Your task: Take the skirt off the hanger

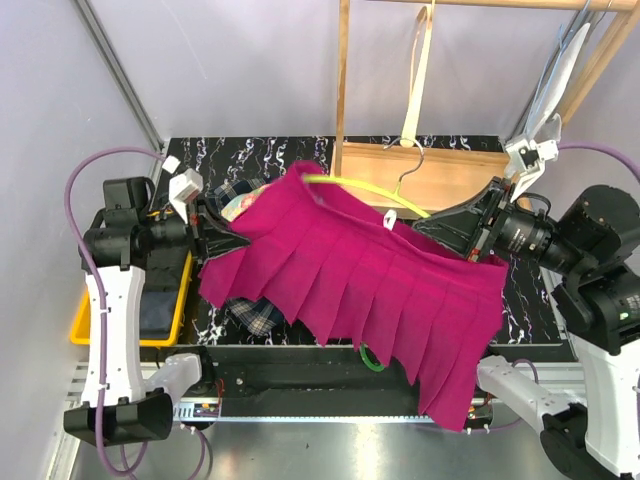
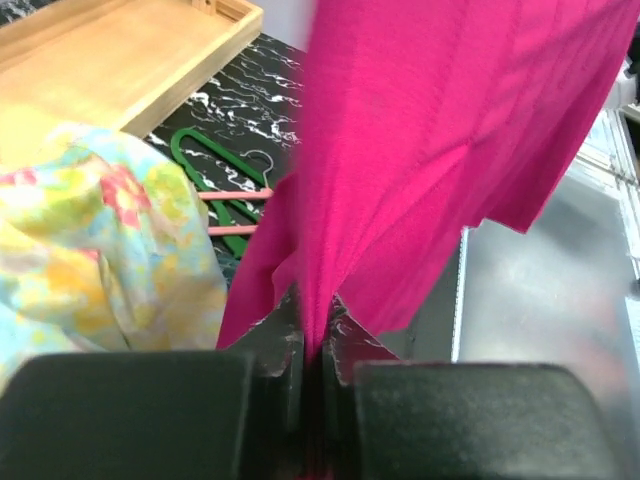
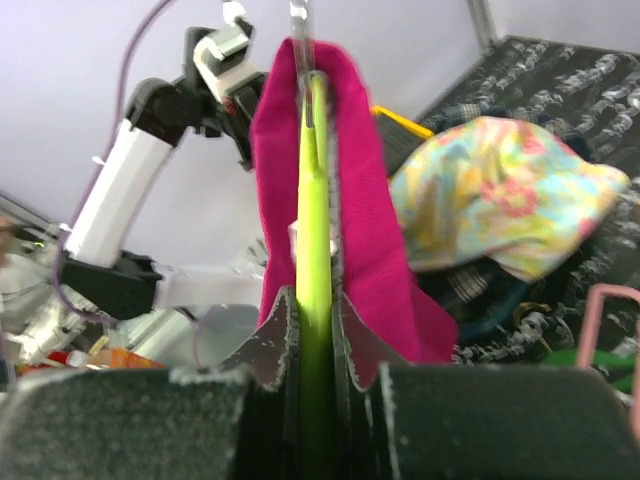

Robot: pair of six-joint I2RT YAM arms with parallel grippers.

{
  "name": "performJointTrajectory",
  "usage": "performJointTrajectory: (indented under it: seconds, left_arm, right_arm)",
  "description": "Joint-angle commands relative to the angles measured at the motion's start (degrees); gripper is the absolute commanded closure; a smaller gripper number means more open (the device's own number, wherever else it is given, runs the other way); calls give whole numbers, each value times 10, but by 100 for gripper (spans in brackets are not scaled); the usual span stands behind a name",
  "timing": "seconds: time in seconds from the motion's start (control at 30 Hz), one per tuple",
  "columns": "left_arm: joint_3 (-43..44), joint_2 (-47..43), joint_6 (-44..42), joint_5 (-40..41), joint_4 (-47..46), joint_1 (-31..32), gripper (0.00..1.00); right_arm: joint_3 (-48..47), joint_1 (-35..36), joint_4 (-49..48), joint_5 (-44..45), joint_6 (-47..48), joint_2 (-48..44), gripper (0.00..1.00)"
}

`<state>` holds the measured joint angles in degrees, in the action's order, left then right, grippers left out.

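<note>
The plaid skirt (image 1: 256, 316) lies crumpled on the black marble table, mostly under a magenta pleated garment (image 1: 370, 280). The dark green hanger (image 2: 205, 160) lies flat on the table, apart from it. The magenta garment hangs on a lime hanger (image 1: 370, 190), stretched between both arms above the table. My left gripper (image 2: 318, 330) is shut on a bunched fold of the magenta fabric (image 2: 430, 130) at its left end. My right gripper (image 3: 315, 320) is shut on the lime hanger's bar (image 3: 315, 200), with magenta cloth (image 3: 375, 250) draped on both sides of it.
A floral yellow-pink garment (image 2: 90, 230) sits by the left gripper, beside a pink hanger (image 2: 235, 195). A wooden tray (image 1: 440, 165) stands at the back. A yellow bin (image 1: 165, 325) sits at the left edge. More hangers (image 1: 415, 80) hang from the wooden rack above.
</note>
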<state>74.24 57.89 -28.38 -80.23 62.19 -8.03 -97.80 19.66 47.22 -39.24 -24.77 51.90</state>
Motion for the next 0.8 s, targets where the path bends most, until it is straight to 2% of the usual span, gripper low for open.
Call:
performJointTrajectory:
  seconds: [0.0,0.03,0.07,0.1,0.23,0.43,0.6,0.77]
  left_arm:
    - [87,13,35,88,-5,35,53]
    - [127,15,88,92,-19,47,30]
    - [143,20,115,98,-53,51,1]
    - [158,22,152,111,-69,53,1]
    - [217,28,194,148,-140,55,1]
    - [218,53,312,185,-350,55,1]
    - [248,107,315,230,-396,55,1]
    - [296,162,341,220,-419,78,1]
  right_arm:
    - [74,-20,-346,41,-134,-34,100]
    - [117,-20,-370,27,-151,-34,100]
    - [132,-20,-406,16,-164,-34,100]
    - [151,-21,-417,6,-178,-36,100]
    - [141,-20,-423,-21,-182,-26,100]
    - [128,-20,-421,-60,-191,-17,100]
    - [131,-20,-435,-86,-215,-17,100]
    - [139,-20,-460,-101,-240,-13,100]
